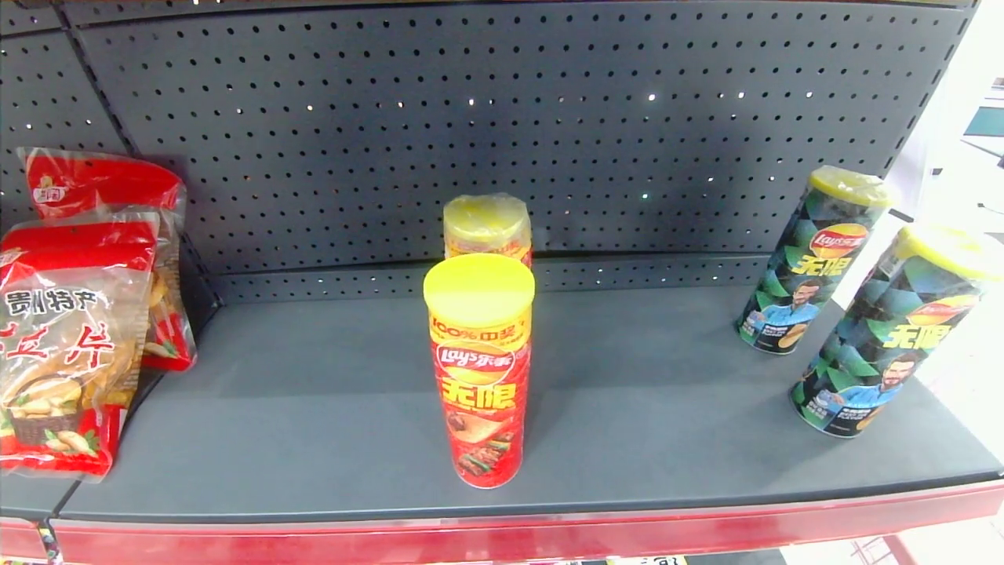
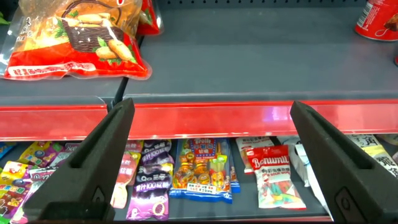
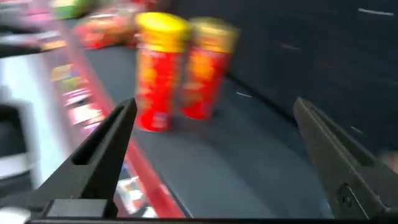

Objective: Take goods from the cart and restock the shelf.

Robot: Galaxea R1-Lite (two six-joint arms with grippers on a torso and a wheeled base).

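Observation:
A red chips can with a yellow lid (image 1: 478, 369) stands upright mid-shelf, and a second red can (image 1: 487, 227) stands right behind it. Both cans (image 3: 155, 71) also appear blurred in the right wrist view beyond my right gripper (image 3: 214, 165), which is open and empty. Two dark green cans (image 1: 812, 259) (image 1: 894, 329) stand at the shelf's right end. My left gripper (image 2: 211, 162) is open and empty, in front of the shelf's red front edge (image 2: 199, 118), below the shelf top.
Red snack bags (image 1: 70, 337) lean at the shelf's left end. The grey shelf board (image 1: 314, 408) is bare between the bags and the red cans, and between those and the green cans. A lower shelf holds several candy packs (image 2: 202, 171).

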